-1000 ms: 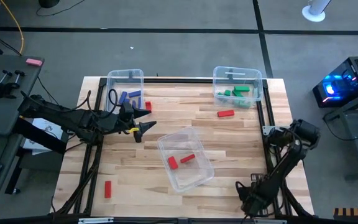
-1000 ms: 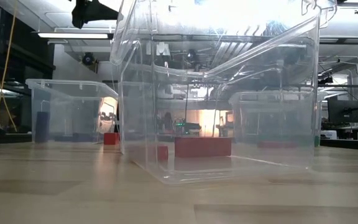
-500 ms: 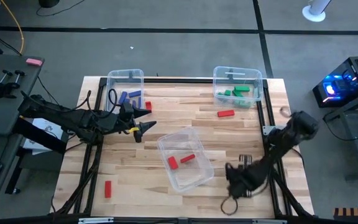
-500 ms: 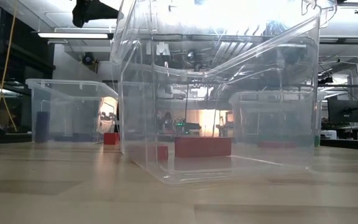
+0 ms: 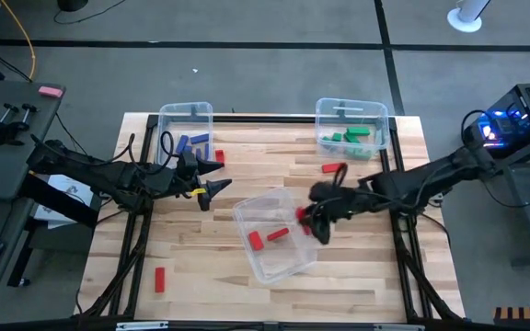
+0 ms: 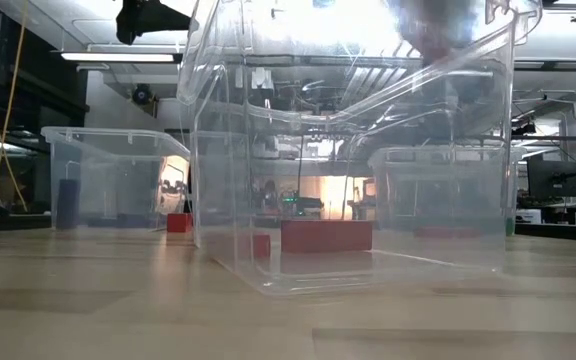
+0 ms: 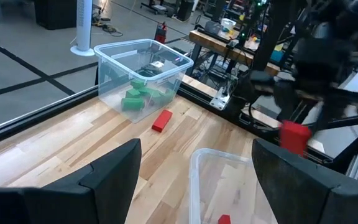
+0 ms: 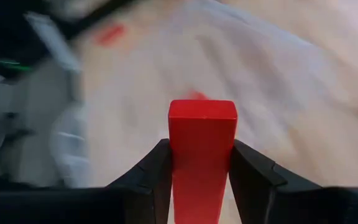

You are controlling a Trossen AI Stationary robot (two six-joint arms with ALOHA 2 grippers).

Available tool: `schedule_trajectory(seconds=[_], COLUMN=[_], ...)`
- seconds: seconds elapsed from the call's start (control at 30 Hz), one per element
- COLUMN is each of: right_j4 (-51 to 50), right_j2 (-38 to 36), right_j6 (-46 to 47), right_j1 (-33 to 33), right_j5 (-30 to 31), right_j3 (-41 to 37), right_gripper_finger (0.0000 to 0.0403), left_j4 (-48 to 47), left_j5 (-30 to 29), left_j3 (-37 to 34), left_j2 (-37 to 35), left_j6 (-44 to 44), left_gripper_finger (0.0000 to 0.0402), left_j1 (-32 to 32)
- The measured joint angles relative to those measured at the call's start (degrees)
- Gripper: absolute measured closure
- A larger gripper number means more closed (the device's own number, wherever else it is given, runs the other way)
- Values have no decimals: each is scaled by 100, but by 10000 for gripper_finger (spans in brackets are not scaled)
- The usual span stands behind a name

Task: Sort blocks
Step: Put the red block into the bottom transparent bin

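while clamping red block [image 8: 202, 155] between fingers, right gripper [image 5: 313, 223] carrying it over rim of centre bin [image 5: 247, 211] holding red blocks; next calling for centring above bin, then releasing; left gripper [image 5: 212, 190] waiting spread, empty, near blue bin [image 5: 184, 112]

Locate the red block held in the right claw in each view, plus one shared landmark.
High: held red block at the right claw, over the middle bin's right rim.
Low: not discernible; only a blur above the middle bin.
Left wrist: red block hanging from the dark arm, beyond the middle bin.
Right wrist: centre, block clamped between the fingers.
Landmark: the green-block bin.
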Motion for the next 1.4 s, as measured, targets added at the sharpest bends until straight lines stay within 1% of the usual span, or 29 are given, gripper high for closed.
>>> schedule_trajectory(seconds=[0.07,0.2,0.33,0.37,0.4,0.47,0.53,0.63,0.7,0.73,0.8,0.87,0.9,0.97,1.1,1.17,1.27,1.33,1.4], right_j4=[775,1863,2173,2169,2175,2161,2147,1896,1602,1413,1072,806,684,574,527,530,463,469,473], right_j2=[232,731,1083,1131,1151,1163,1157,1125,1110,1108,1108,1108,1108,1108,1108,1108,1108,1108,1108], right_j6=[-231,-629,-842,-875,-885,-917,-976,-972,-979,-1070,-1383,-1734,-1906,-2175,-2326,-2326,-2325,-2323,-2325], right_j1=[-38,-38,-38,-39,-49,-87,-179,-394,-554,-638,-782,-902,-953,-1064,-1303,-1439,-1617,-1723,-1815], right_j5=[-343,-529,-475,-441,-375,-337,-368,-366,-326,-303,-258,-126,-43,53,137,135,94,-33,-182], right_j3=[0,0,-5,-7,-7,-7,10,250,538,678,937,1172,1280,1439,1555,1558,1558,1558,1558], right_gripper_finger=[281,281,280,268,244,179,115,45,19,13,8,9,10,12,14,14,14,14,14], left_j4=[3,5,41,62,97,16,-300,-1287,-2276,-2772,-3770,-4685,-5027,-5659,-6637,-6773,-6504,-6237,-6013], left_j5=[4,173,718,899,1037,1243,1323,1189,941,843,761,938,1134,1711,3165,3714,4341,4617,4683], left_j3=[0,0,0,0,4,132,424,1095,1589,1833,2242,2476,2530,2537,2533,2529,2529,2529,2528], left_j2=[0,0,-2,-12,-25,-37,-37,41,180,299,598,988,1193,1664,2684,3146,3679,3935,4109], left_j6=[-11,-284,-458,-466,-512,-590,-543,-392,-530,-768,-1592,-2612,-3146,-4210,-6032,-6790,-7755,-8271,-8785], left_gripper_finger=[108,108,108,108,108,108,108,108,108,108,108,108,108,108,108,108,108,108,108], left_j1=[0,0,-1,-7,-23,-73,-164,-319,-443,-513,-678,-919,-1055,-1372,-2076,-2455,-2922,-3176,-3421])
